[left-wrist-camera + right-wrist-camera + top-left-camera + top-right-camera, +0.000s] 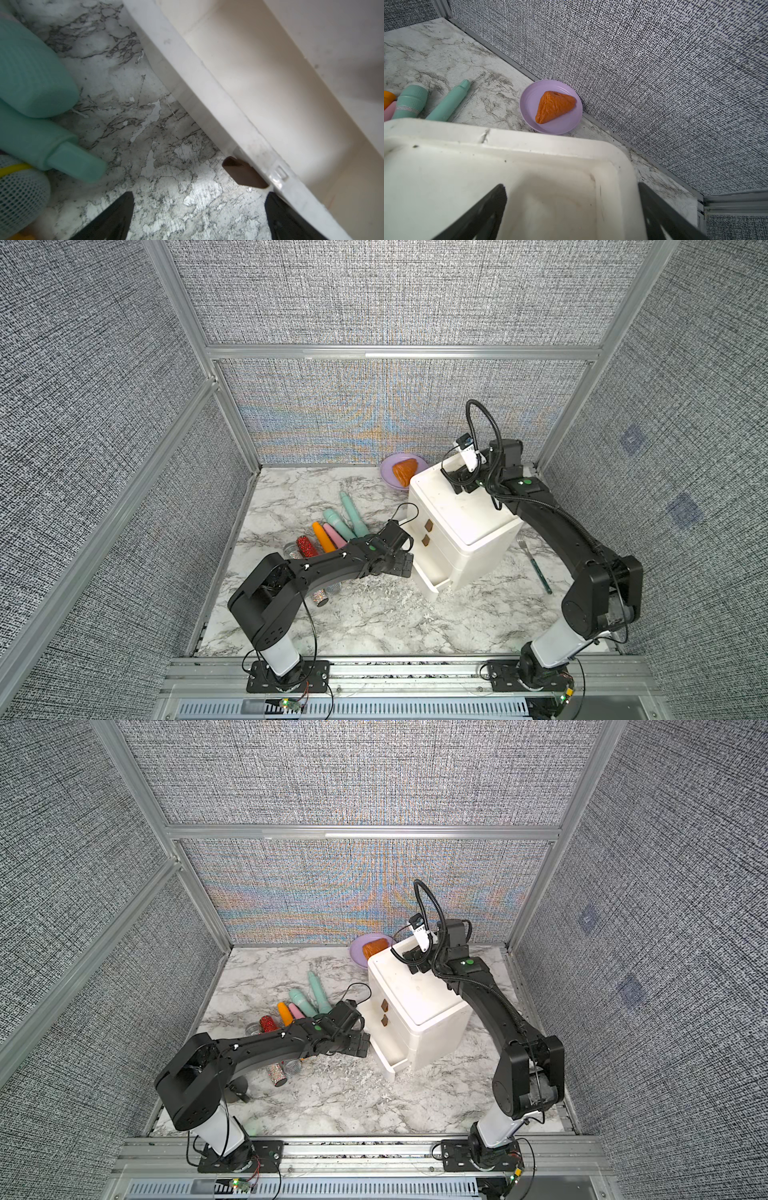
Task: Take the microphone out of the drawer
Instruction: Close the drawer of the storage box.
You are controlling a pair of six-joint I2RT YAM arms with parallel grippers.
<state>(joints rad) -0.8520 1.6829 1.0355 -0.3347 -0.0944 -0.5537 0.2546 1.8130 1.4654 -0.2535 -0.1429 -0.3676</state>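
White drawer rim (pixel 207 97) just beside left gripper (pixel 198 199), jaws apart — right gripper (pixel 572 186) likewise wide.

My right gripper (pixel 572 187), jaws wide apart, above the white drawer unit (pixel 446 162); beyond, an orange pastry (pixel 555 106) on a purple plate (pixel 560 124).

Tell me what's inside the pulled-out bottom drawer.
The exposed strip of the drawer shows only bare cream floor, nothing lying on it. Its back part is hidden under the cabinet.

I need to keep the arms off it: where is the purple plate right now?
In both top views the purple plate sits midway along the back wall, just behind the white drawer unit, holding an orange pastry.
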